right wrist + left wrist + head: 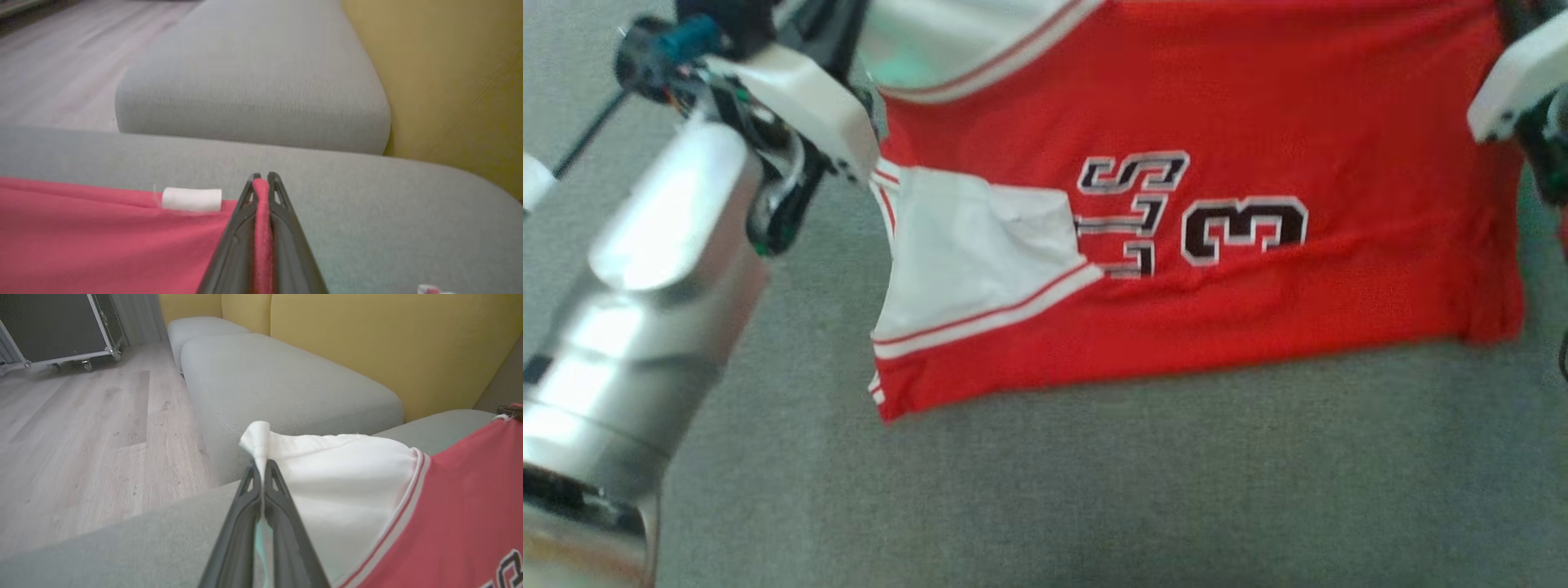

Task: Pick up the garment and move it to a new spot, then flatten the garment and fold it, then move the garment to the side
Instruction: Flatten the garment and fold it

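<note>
Red-and-white numbered jersey garment [1258, 106], pinched by left gripper [261, 464] at white edge, right gripper [263, 179] at red. We should lift evenly, taut.

Head camera looks steeply down on the garment [1258, 106] — both wrist cameras, close, face the grey cushions [286, 384].

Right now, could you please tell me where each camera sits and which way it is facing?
Head view: on the head, looking down at the red jersey on the grey cushion; the silver left forearm and pale right wrist show at its sides.
Left wrist view: from the left wrist, along the left gripper, shut on the jersey's white edge, towards the yellow backrest and wooden floor.
Right wrist view: from the right wrist, along the right gripper, shut on the red hem.
Both wrist views share jersey, cushion and backrest.
</note>
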{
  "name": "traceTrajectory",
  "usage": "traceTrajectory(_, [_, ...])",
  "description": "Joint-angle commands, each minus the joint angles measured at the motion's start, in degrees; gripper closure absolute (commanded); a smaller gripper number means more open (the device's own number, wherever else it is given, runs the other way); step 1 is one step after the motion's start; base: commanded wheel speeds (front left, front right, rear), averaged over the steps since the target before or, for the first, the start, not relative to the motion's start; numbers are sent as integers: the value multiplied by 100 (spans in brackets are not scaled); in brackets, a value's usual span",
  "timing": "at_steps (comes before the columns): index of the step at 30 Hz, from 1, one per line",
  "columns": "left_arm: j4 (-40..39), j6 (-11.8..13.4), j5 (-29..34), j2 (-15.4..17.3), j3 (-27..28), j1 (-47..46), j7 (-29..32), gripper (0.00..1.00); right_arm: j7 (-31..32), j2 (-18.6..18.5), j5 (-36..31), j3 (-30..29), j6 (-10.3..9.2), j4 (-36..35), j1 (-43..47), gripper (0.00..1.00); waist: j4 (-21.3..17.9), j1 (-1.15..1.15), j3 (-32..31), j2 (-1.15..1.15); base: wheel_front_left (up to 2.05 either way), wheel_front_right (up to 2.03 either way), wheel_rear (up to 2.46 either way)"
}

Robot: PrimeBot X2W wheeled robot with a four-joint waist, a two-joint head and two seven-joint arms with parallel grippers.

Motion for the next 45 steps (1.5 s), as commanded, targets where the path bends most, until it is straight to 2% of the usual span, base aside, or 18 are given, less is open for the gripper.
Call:
traceTrajectory(1, [17,25,75,281,331,-485,-168,100,-172,12,104,12,11,-140,-176,100,-82,0,19,0,0,0,0])
traceTrajectory(8, [638,-50,218,228,393,-1036,-696,100,-546,86,407,88,11,-156,-405,100,-149,0,51,0,0,0,0])
traceTrajectory(12, [973,-207,247,115,297,-1159,-1023,100,-715,110,602,145,11,-69,-390,100,-122,0,8,0,0,0,0])
traceTrajectory(17, [1306,-339,198,-33,20,-996,-1051,100,-772,59,842,292,11,18,-222,100,-35,0,-144,0,0,0,0])
traceTrajectory(23, [1242,-391,-179,1,-379,-475,-795,100,-550,-7,1228,625,11,-60,215,100,40,0,-513,0,0,0,0])
traceTrajectory(26, [804,-393,-555,214,-819,-78,-376,100,-348,-89,1384,853,11,-99,482,100,65,0,-736,0,0,0,0])
traceTrajectory(31, [-53,-394,-1160,813,-1403,482,356,100,148,-313,1670,1285,11,-262,931,100,85,0,-1047,0,0,0,0])
traceTrajectory(34, [-521,-394,-1445,1174,-1672,774,770,100,479,-482,1857,1543,11,-400,1163,100,86,0,-1191,0,0,0,0])
traceTrajectory(37, [-793,-394,-1518,1442,-1785,967,915,100,914,-655,2072,1798,11,-548,1347,100,78,0,-1253,0,0,0,0])
traceTrajectory(41, [-1015,-335,-1533,1524,-1884,1199,977,100,1280,-853,2306,2064,11,-756,1483,100,65,0,-1258,0,0,0,0])
traceTrajectory(45, [-1157,-240,-1508,1530,-1946,1314,988,100,1344,-971,2424,2235,11,-895,1486,100,40,0,-1177,0,0,0,0])
